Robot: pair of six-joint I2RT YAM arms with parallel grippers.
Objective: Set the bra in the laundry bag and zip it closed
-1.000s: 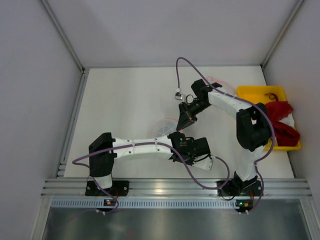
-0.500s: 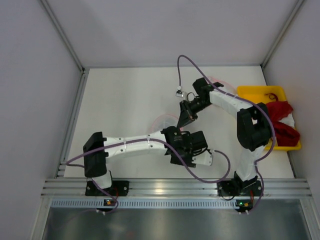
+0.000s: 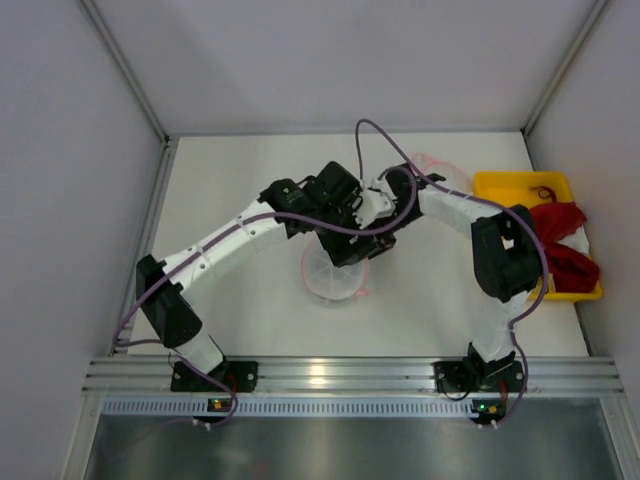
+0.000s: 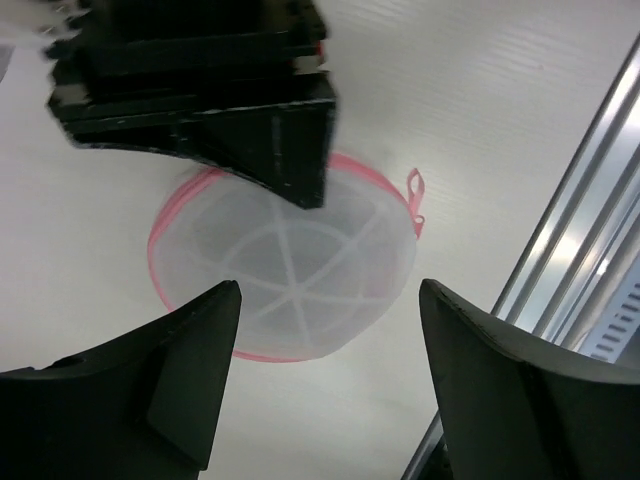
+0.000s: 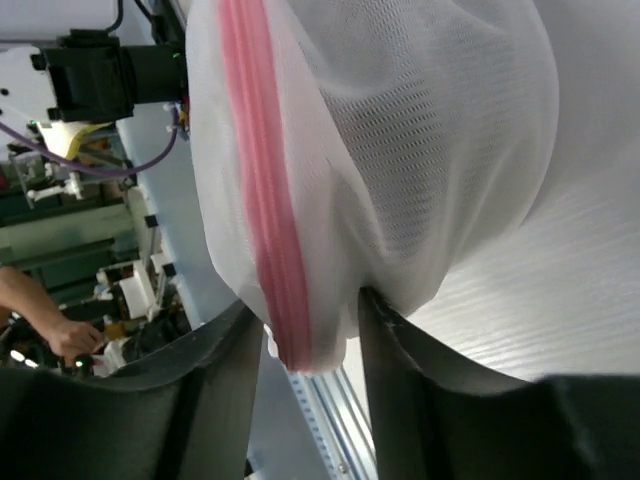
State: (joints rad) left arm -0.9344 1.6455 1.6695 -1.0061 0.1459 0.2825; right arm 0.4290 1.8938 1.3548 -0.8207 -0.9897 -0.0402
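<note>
The laundry bag [image 3: 335,275], round white mesh with a pink zip rim, stands puffed up over the table's middle. In the left wrist view the laundry bag [image 4: 290,290] shows from above, its pink pull tab at the right. My left gripper [image 4: 330,290] hovers over it, open and empty. My right gripper [image 5: 308,300] has its jaws apart, with the laundry bag's [image 5: 400,150] far rim and zip bunched loosely between the fingers. From the left wrist the right gripper [image 4: 300,190] shows as a black block over that rim. The bra is out of view.
A yellow tray [image 3: 520,185] at the right edge holds red garments [image 3: 560,245]. Another mesh pouch [image 3: 440,172] lies behind the right arm. The aluminium rail [image 3: 320,375] runs along the near edge. White walls close in the left, back and right.
My left arm swung from the near edge up over the bag and its jaws opened. The right jaws opened from shut. The bag now shows with its rim raised at the right gripper.
</note>
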